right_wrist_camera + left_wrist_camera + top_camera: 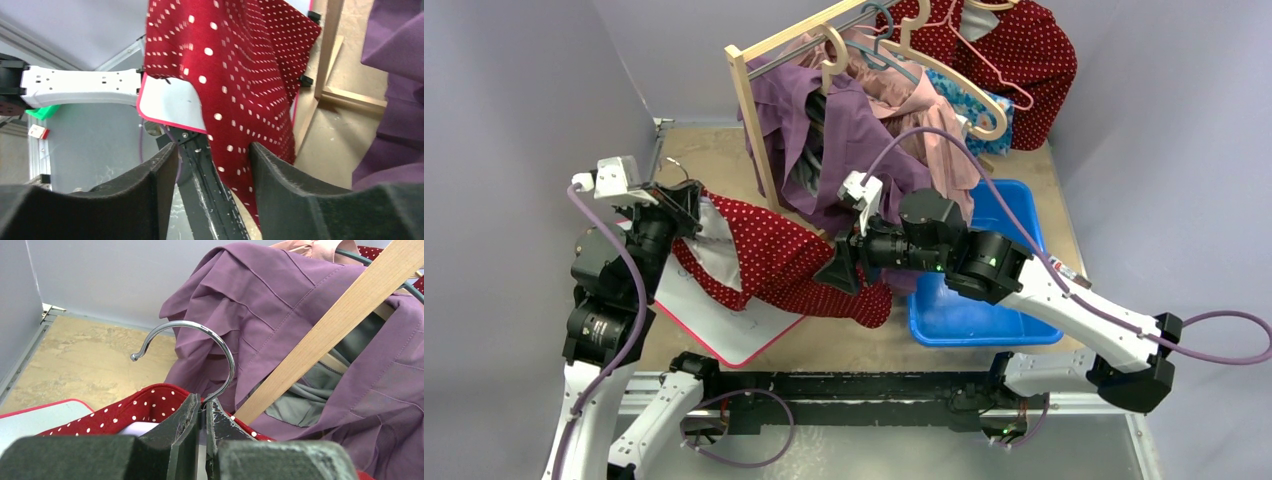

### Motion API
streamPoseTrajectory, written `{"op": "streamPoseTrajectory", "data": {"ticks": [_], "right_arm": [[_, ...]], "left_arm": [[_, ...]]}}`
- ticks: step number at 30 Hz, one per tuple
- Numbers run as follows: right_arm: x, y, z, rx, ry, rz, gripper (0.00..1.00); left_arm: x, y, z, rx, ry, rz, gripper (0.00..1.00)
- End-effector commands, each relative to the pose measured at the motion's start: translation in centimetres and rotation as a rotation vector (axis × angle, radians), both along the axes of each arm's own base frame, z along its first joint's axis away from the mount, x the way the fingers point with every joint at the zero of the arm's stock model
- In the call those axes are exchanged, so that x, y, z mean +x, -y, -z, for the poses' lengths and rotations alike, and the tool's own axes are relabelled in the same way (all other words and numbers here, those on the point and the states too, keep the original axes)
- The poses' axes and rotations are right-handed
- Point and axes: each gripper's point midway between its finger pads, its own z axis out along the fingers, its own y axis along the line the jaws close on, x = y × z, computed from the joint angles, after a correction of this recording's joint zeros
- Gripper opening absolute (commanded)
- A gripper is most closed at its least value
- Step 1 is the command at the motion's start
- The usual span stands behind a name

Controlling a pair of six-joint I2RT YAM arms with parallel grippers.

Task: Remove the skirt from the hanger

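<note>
Skirt [774, 255]: red with white dots, held in the air, running from the hanger at the left down toward the right claw in the middle; hangs over the board and the near part of the desk.
Hanger [197, 324]: chrome hook upright, curling to the left; neck pinched in the left claw; body hidden inside the skirt's waist.
Left claw [204, 412]: closed on the hanger's neck just under the hook, fingers almost meeting, red waistband right behind them.
Right claw [212, 162]: jaws apart, nothing pinched; lower edge of the skirt hanging in the gap just past the fingertips; contact between cloth and the right-hand finger impossible to tell.
Board [724, 325]: white with a pink rim, flat on the desk beneath the skirt.
Desk [709, 160]: tan, with a bare patch behind the left claw.
Rack [752, 110]: pale wooden frame behind the skirt, loaded with clothes on hangers.
Purple shirt [849, 125]: on the rack, just behind the right arm; fills the right half of the left wrist view.
Bin [994, 310]: blue, on the desk to the right of the skirt, partly under the right arm.
Dotted garment [1024, 55]: red with white dots, at the far right end of the rack, well apart from the skirt.
</note>
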Motion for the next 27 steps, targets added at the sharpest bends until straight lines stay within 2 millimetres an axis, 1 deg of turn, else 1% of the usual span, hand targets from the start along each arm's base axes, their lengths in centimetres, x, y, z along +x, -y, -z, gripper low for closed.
{"op": "streamPoseTrajectory", "data": {"ticks": [1, 3, 5, 6, 10, 12, 15, 18, 22, 27], "right_arm": [[0.9, 1.1, -2.0, 0.066, 0.065, 0.075, 0.52], [1.8, 1.5, -2.0, 0.07, 0.075, 0.132, 0.45], [2.2, 1.6, -1.9, 0.069, 0.082, 0.156, 0.36], [2.3, 1.5, -1.8, 0.068, 0.084, 0.16, 0.29], [2.6, 1.3, -1.7, 0.073, 0.09, 0.166, 0.12], [2.8, 1.3, -1.7, 0.078, 0.089, 0.181, 0.01], [3.5, 1.9, -1.5, 0.062, 0.088, 0.234, 0.0], [4.1, 2.9, -1.0, 0.043, 0.083, 0.296, 0.0], [4.3, 4.3, -0.9, 0.052, 0.076, 0.352, 0.0], [4.5, 6.6, -0.9, 0.082, 0.068, 0.445, 0.0]], "left_arm": [[-1.6, -0.8, -5.0, -0.078, 0.148, -0.024, 0.0], [-1.8, -0.7, -5.5, -0.094, 0.16, -0.018, 0.0], [-2.0, -0.5, -5.8, -0.104, 0.166, -0.007, 0.0], [-2.1, -0.5, -6.0, -0.112, 0.169, -0.004, 0.0], [-2.3, -0.5, -6.4, -0.127, 0.176, -0.003, 0.0], [-2.4, -0.7, -6.5, -0.137, 0.179, -0.011, 0.0], [-2.4, -1.4, -6.6, -0.151, 0.183, -0.05, 0.0], [-2.6, -2.1, -6.7, -0.154, 0.192, -0.084, 0.0], [-2.6, -2.6, -6.4, -0.158, 0.197, -0.115, 0.0], [-3.1, -3.5, -6.3, -0.18, 0.207, -0.159, 0.0]]}}
